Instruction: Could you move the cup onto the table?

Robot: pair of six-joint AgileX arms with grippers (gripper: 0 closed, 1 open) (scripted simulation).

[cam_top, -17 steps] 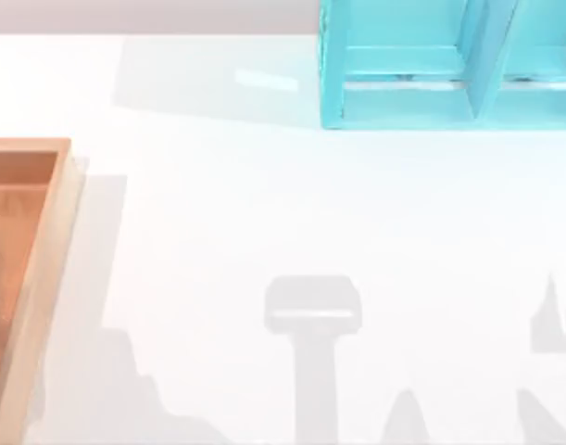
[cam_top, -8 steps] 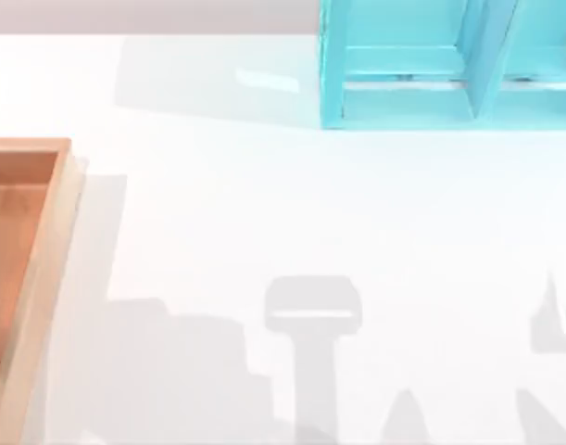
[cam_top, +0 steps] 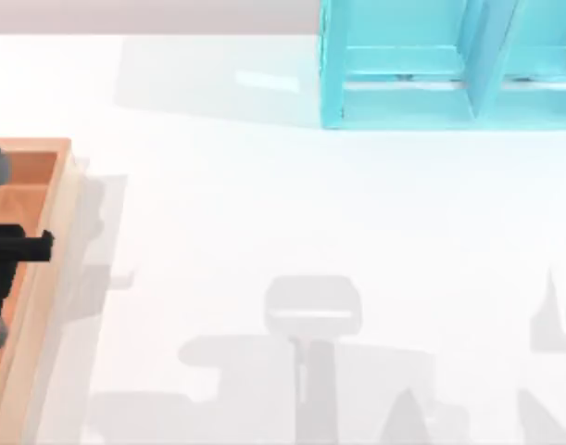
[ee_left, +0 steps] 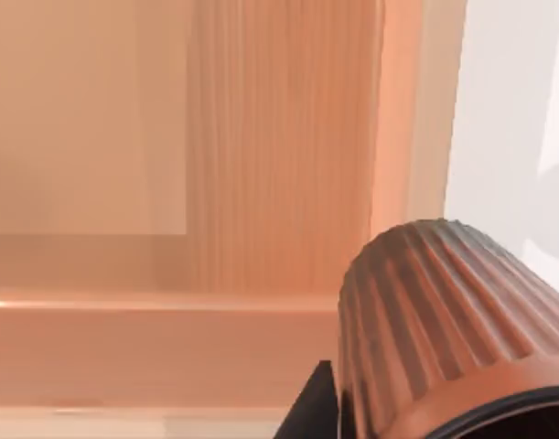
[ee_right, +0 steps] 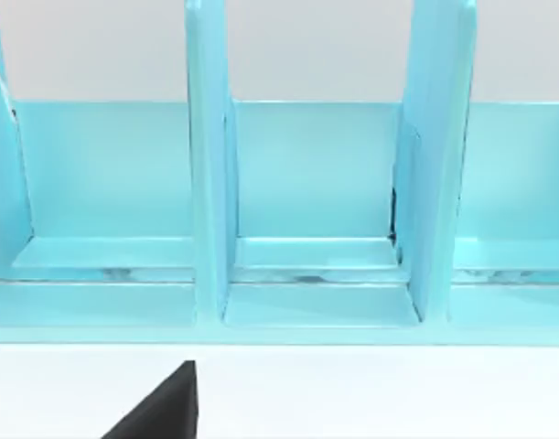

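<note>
The white counter (cam_top: 292,204) spans the top view, bare and glossy, crossed by grey shadows. Against its far edge, to the right of centre, stands the turquoise shelf unit (cam_top: 449,65); the right wrist view faces that unit (ee_right: 306,201) and shows upright dividers parting open compartments above a strip of counter (ee_right: 398,393). At the counter's left edge lies the orange-brown wooden tray (cam_top: 42,269), its raised rim running along the side nearest the shelf unit. The left arm's dark body reaches in over the tray from the left edge, and the left gripper (cam_top: 28,246) sits above the tray's floor, just inside that rim. In the left wrist view the tray's floor and rim (ee_left: 288,155) pass beneath the camera, with a band of white counter (ee_left: 517,119) beyond the rim. The ribbed copper-brown cup (ee_left: 448,329) appears close to the wrist camera, lying over the tray's rim line, with a dark gripper part just beside it; whether the left gripper is clamped on it cannot be told. A dark corner of the right gripper (ee_right: 160,407) shows over the counter in front of the shelf unit; its finger position cannot be told.
</note>
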